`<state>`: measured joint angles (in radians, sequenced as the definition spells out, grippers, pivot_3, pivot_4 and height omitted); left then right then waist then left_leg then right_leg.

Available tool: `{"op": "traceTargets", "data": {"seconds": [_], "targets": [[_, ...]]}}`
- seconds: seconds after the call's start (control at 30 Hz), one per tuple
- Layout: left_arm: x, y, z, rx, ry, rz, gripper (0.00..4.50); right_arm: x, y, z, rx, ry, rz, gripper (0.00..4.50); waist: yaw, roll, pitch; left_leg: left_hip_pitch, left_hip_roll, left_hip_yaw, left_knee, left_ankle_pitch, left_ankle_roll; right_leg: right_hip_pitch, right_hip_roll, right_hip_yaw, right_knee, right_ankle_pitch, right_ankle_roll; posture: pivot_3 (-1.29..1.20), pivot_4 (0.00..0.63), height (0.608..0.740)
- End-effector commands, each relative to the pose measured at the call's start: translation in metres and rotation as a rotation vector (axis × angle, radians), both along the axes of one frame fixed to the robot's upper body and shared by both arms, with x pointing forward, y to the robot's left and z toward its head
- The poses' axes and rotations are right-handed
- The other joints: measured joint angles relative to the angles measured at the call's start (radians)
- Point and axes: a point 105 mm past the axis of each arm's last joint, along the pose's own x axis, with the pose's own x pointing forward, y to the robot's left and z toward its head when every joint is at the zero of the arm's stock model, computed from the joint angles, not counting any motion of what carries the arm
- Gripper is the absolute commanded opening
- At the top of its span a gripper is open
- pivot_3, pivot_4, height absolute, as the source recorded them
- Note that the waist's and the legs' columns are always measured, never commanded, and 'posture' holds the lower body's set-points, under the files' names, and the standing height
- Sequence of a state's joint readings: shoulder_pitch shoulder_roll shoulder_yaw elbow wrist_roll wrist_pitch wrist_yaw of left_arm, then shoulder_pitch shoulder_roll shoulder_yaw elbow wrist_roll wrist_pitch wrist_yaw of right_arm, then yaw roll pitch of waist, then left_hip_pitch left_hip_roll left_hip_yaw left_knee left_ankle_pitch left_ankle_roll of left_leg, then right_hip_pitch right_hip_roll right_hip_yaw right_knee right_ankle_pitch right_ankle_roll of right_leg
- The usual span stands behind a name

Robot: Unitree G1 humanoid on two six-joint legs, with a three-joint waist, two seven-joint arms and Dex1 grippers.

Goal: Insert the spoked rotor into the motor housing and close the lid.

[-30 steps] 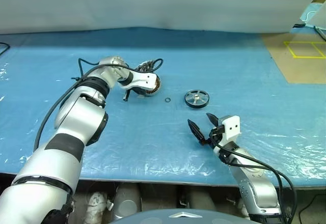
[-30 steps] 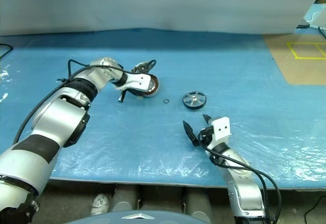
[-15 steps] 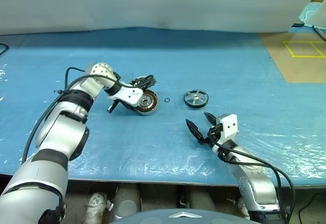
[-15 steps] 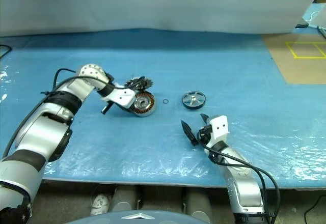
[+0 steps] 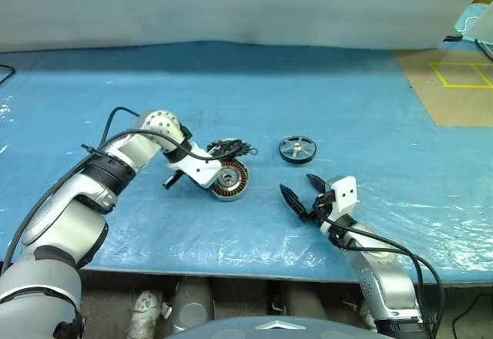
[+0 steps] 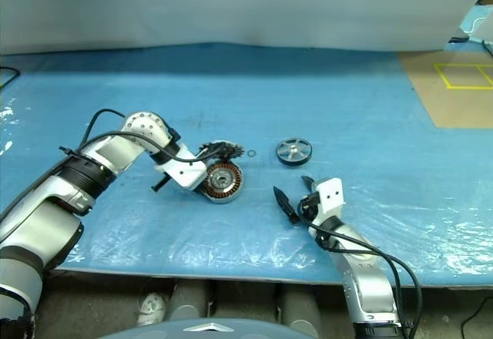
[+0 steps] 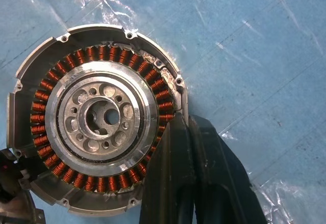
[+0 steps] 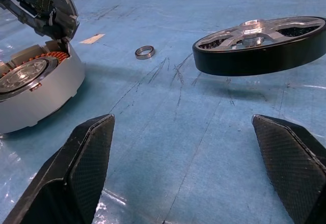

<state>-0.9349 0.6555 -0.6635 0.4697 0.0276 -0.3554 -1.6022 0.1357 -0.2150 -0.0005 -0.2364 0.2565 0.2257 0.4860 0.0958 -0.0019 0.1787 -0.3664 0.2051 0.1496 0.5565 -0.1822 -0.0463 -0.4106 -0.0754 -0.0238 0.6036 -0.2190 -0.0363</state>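
left end effector (image 5: 214,185) clenched on housing (image 5: 231,180) rim at frame centre, lid (image 5: 231,149) up. right end effector (image 5: 302,195) released, rotor (image 5: 297,149) above it.

No legible text, label, brand, number or sign appears on any surface. The only marking is a yellow outlined rectangle (image 5: 461,75), without lettering, on the brown board (image 5: 431,100) at the far right of the bench (image 5: 347,115).

path: bare blue mat (image 5: 254,223) before right fingers (image 8: 86,173) | obstacles: small ring (image 8: 145,52)
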Motion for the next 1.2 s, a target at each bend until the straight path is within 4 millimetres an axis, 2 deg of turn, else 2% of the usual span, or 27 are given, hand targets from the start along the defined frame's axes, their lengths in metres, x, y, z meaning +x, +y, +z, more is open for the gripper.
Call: {"op": "traceTargets", "data": {"seconds": [0.03, 0.1, 0.17, 0.47, 0.63, 0.8, 0.87, 0.97, 1.07, 1.2], "targets": [[-0.004, -0.005, 0.008, -0.002, 0.005, -0.027, 0.22, -0.002, -0.002, 0.007, 0.01, -0.032, -0.002, 4.5, 0.0, 0.0, 0.0, 0.0, 0.0, 0.0, 0.0, 0.0, 0.0, 0.0, 0.0, 0.0, 0.0, 0.0, 0.0, 0.0, 0.15, 0.74], [-0.005, -0.007, 0.012, -0.017, 0.003, -0.028, 0.6, -0.002, -0.001, 0.007, 0.011, -0.032, -0.003, 4.5, 0.0, 0.0, 0.0, -0.001, 0.0, 0.0, 0.0, 0.0, 0.0, -0.001, 0.0, 0.0, 0.0, 0.0, 0.0, 0.0, 0.15, 0.74], [-0.007, -0.01, 0.018, -0.039, 0.005, -0.03, 1.17, -0.002, -0.001, 0.008, 0.012, -0.033, -0.002, 4.5, 0.001, 0.0, 0.0, -0.001, 0.0, 0.0, 0.0, 0.0, 0.0, -0.001, 0.0, 0.0, 0.0, 0.0, 0.0, 0.0, 0.15, 0.74], [-0.029, -0.019, 0.055, -0.158, 0.011, -0.054, 4.35, 0.003, 0.001, 0.016, 0.012, -0.042, 0.01, 4.5, -0.003, 0.0, 0.0, -0.003, -0.001, 0.001, 0.0, 0.0, 0.0, -0.005, 0.001, 0.001, 0.003, 0.0, -0.001, 0.0, 0.15, 0.74], [-0.044, -0.008, 0.062, -0.16, 0.047, -0.041, 4.35, 0.002, 0.002, 0.02, 0.006, -0.04, 0.02, 4.5, -0.004, 0.001, 0.0, -0.003, -0.001, 0.002, 0.0, 0.0, 0.0, -0.006, 0.001, 0.001, 0.003, -0.001, 0.0, 0.0, 0.15, 0.74], [-0.057, 0.004, 0.059, -0.25, 0.19, 0.122, 4.35, -0.002, -0.014, 0.028, -0.043, -0.042, 0.018, 4.5, -0.004, 0.002, -0.001, -0.003, -0.001, 0.002, 0.0, 0.0, 0.0, -0.006, 0.001, 0.002, 0.003, -0.001, 0.0, 0.0, 0.15, 0.74], [-0.059, 0.007, 0.053, -0.36, 0.237, 0.249, 4.35, -0.002, -0.022, 0.042, -0.085, -0.062, 0.018, 4.5, -0.005, 0.003, -0.001, -0.003, -0.001, 0.002, 0.0, 0.0, 0.0, -0.006, 0.0, 0.002, 0.003, -0.001, 0.0, 0.0, 0.15, 0.74], [-0.057, 0.012, 0.041, -0.562, 0.24, 0.467, 4.35, -0.001, -0.023, 0.067, -0.153, -0.077, 0.084, 4.5, -0.016, 0.003, -0.001, -0.003, -0.001, 0.003, 0.001, 0.0, 0.0, -0.006, 0.001, 0.002, 0.004, -0.001, 0.0, 0.0, 0.15, 0.74], [-0.057, 0.022, 0.025, -0.705, 0.218, 0.67, 4.35, 0.002, -0.016, 0.089, -0.245, -0.1, 0.177, 4.5, -0.028, 0.003, -0.001, -0.003, -0.001, 0.002, 0.004, 0.0, 0.0, -0.005, 0.002, 0.002, 0.005, -0.001, 0.0, 0.0, 0.15, 0.74], [-0.06, 0.033, 0.006, -0.904, 0.141, 0.89, 4.35, 0.019, -0.005, 0.109, -0.38, -0.103, 0.332, 4.5, -0.03, 0.004, -0.001, -0.001, 0.0, 0.002, 0.006, 0.0, 0.0, -0.003, 0.002, 0.003, 0.005, -0.001, 0.0, 0.0, 0.15, 0.74]]}}
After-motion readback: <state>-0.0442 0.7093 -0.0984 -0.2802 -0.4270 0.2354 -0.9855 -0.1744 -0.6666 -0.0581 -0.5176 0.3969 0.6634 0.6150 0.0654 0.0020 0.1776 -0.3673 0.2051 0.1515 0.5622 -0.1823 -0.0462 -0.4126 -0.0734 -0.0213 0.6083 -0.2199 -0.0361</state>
